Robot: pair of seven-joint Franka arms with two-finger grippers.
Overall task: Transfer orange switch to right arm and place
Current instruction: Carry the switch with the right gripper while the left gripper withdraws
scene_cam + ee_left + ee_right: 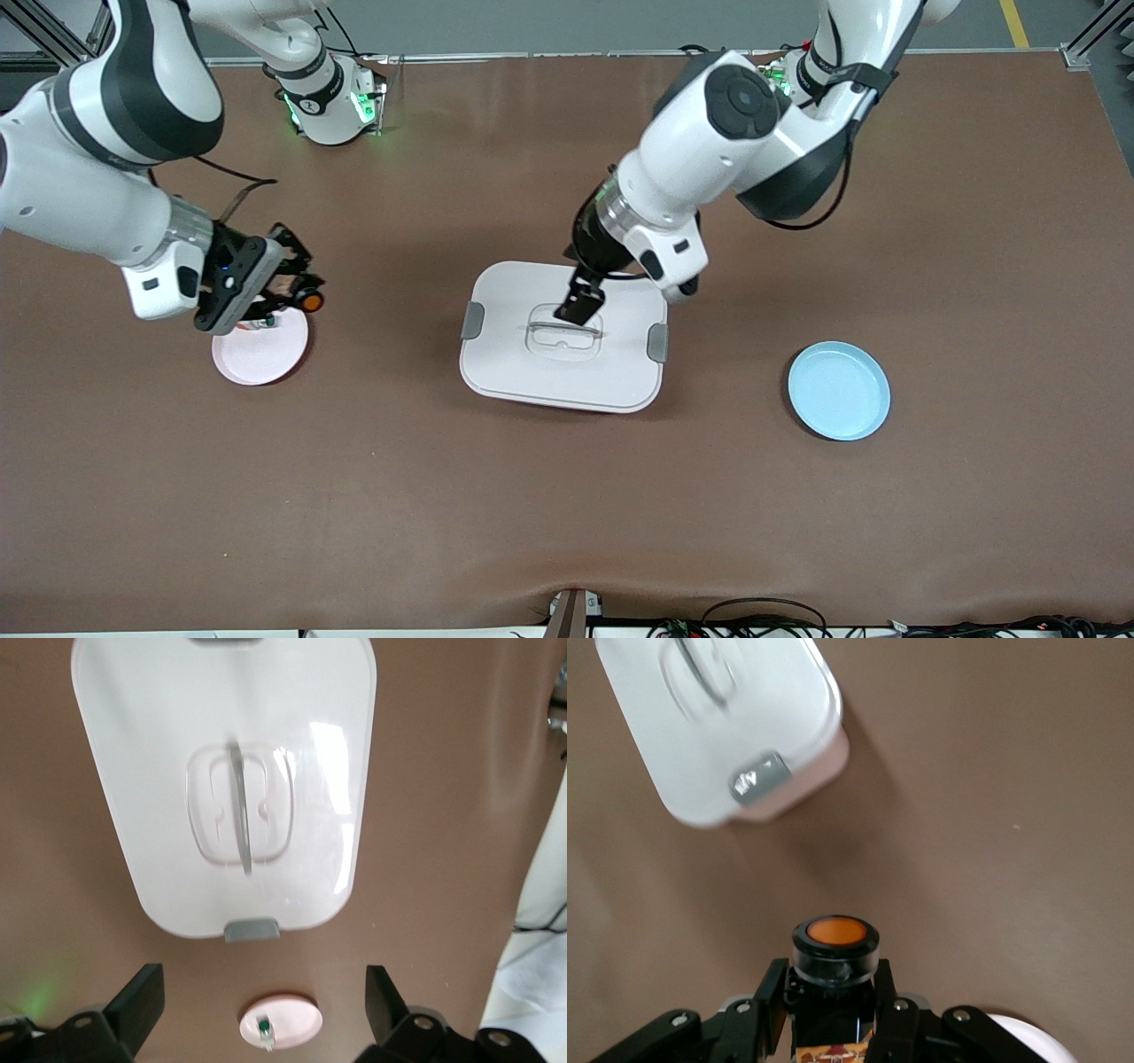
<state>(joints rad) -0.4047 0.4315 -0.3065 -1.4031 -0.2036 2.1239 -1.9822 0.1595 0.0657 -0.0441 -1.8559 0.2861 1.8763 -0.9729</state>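
Observation:
My right gripper (294, 294) is shut on the orange switch (310, 301), a black-bodied button with a round orange cap. It hangs over the rim of a pink plate (260, 356) toward the right arm's end of the table. In the right wrist view the orange switch (834, 943) sits clamped between the fingers of the right gripper (833, 997), cap pointing outward. My left gripper (580, 306) is open and holds nothing, above the handle of the white lidded box (496, 354). The left gripper (261, 1005) shows both its fingers (137, 1005) spread wide.
A white-bodied switch with a green cap (264, 1029) lies on the pink plate (297, 1020). A light blue plate (839, 390) sits toward the left arm's end. The white box (133, 771) with grey clips is in the table's middle, also seen as the box (656, 744).

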